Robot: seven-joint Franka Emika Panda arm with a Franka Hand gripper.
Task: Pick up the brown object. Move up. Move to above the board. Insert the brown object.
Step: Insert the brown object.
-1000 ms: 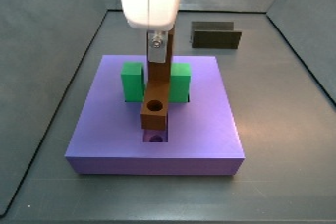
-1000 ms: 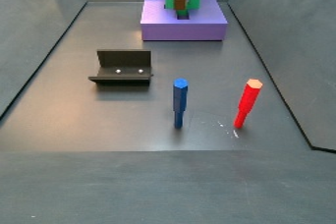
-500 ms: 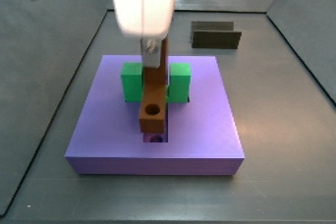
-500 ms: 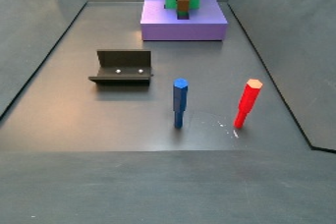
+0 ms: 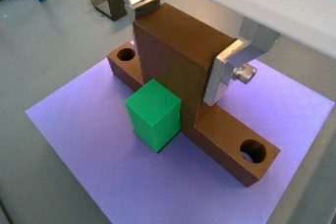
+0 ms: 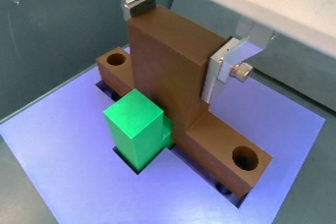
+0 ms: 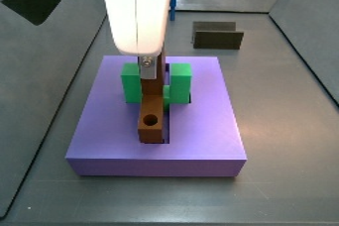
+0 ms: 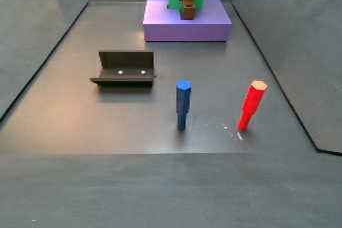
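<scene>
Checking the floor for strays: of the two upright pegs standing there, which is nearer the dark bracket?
The blue peg; it stands closer to the fixture than the red peg. The gripper is far off, over the board.

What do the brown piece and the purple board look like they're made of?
The reddish-brown block on a holed bar, between the tool's silver fingers above the board: matte, uniform, possibly painted wood or plastic. The flat purple square board: smooth, faintly glossy, likely plastic.

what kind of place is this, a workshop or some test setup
Likely a robot test cell: plain grey walled floor, the fixture, blue peg and red peg, and the gripper over the purple board.
</scene>
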